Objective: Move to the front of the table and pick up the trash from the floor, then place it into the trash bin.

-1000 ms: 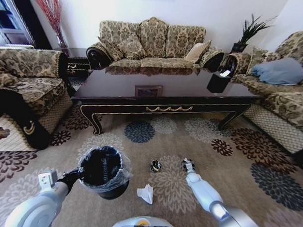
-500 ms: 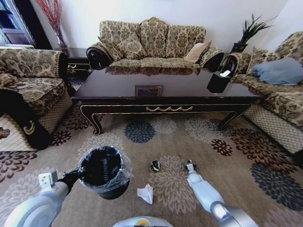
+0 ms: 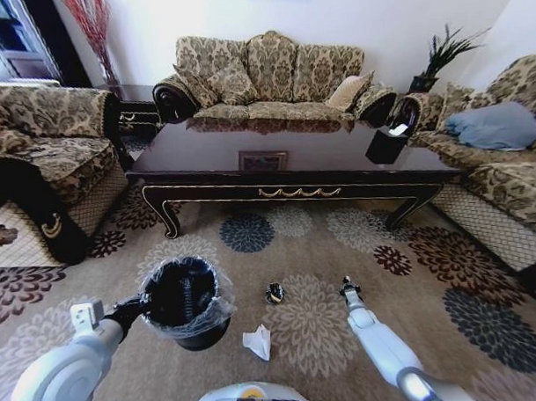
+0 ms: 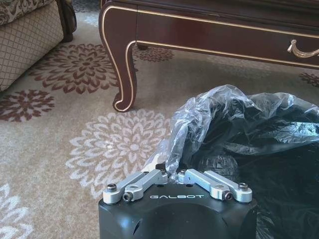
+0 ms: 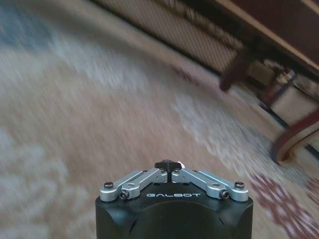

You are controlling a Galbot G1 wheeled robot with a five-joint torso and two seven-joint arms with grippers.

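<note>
Head view: your right gripper (image 3: pixel 346 283), jaws clenched on a tiny scrap, is drifting rightward from the wad (image 3: pixel 274 293); left gripper (image 3: pixel 134 308) is gripping the trash bin (image 3: pixel 183 300) rim.

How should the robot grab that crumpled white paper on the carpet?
Best guess: come straight down from above and pinch the raised crumpled ridge of the white paper. It lies low on the floor with open carpet all round, beside the trash bin, so a side approach would likely just push it.
</note>
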